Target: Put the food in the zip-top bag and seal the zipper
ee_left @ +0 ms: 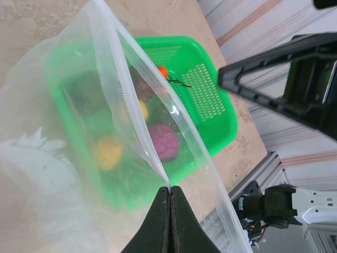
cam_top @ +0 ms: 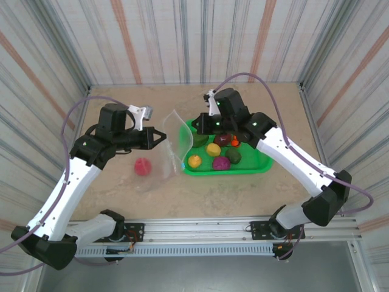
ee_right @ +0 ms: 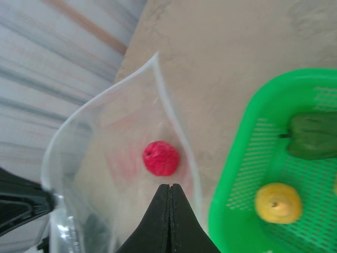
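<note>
The clear zip-top bag (cam_top: 171, 149) stands open left of the green basket. My left gripper (cam_top: 160, 135) is shut on its mouth edge; in the left wrist view the fingertips (ee_left: 170, 187) pinch the zipper strip (ee_left: 138, 108). A pink-red food piece (cam_top: 143, 166) lies inside the bag (ee_right: 95, 158), showing as a red ball (ee_right: 160, 157). My right gripper (cam_top: 202, 128) hovers between bag and basket, shut with nothing in it (ee_right: 170, 185). More food sits in the basket: yellow (cam_top: 213, 149), purple (cam_top: 220, 163), dark green (cam_top: 234, 157), maroon (cam_top: 222, 140).
The green mesh basket (cam_top: 261, 163) sits right of centre, its rim (ee_right: 237, 174) close beside the bag's mouth. An orange piece (ee_left: 162, 70) lies at its far side. Striped walls enclose the table. The metal rail (cam_top: 213, 234) runs along the near edge.
</note>
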You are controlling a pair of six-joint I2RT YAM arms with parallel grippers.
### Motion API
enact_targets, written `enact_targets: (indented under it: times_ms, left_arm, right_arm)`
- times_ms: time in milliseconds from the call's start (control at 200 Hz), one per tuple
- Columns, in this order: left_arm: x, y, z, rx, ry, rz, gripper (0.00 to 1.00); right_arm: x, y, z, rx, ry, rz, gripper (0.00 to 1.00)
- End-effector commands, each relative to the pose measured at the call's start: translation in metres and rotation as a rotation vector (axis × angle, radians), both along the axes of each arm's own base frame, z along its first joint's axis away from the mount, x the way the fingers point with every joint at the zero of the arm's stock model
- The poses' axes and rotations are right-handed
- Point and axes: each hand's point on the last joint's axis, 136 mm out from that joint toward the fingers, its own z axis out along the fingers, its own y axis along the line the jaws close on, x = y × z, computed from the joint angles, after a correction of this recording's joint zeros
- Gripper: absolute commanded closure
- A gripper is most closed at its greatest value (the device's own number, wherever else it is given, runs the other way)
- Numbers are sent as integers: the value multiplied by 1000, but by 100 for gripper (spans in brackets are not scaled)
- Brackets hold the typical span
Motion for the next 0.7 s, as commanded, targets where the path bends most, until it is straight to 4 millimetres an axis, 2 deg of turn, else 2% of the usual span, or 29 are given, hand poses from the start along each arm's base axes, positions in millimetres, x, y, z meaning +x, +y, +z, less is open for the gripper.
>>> enact_targets:
  times_ms: [0,60,155,471,581,696]
  left_arm:
    - [-1,5,2,38,-34,2,100]
    - [-2,6,1,48,-37,5,100]
    - [-3,9,0,58,-44,9,100]
    - [-10,11,4,51,-59,2,100]
    - [-11,12,2,53,-55,5,100]
    - [-14,11,1,44,-48,0,100]
  right_arm:
    - [3,-41,-25,-109,31,-66,96]
    - [5,-52,-38,-145,53,-87,94]
    - [10,-60,-60,-210,75,-92,85]
    - [39,-54,-117,-414,108,-8,54]
    - [52,-63,-134,-525,116,-33,53]
    - [63,-87,-146,-605,142,-109,51]
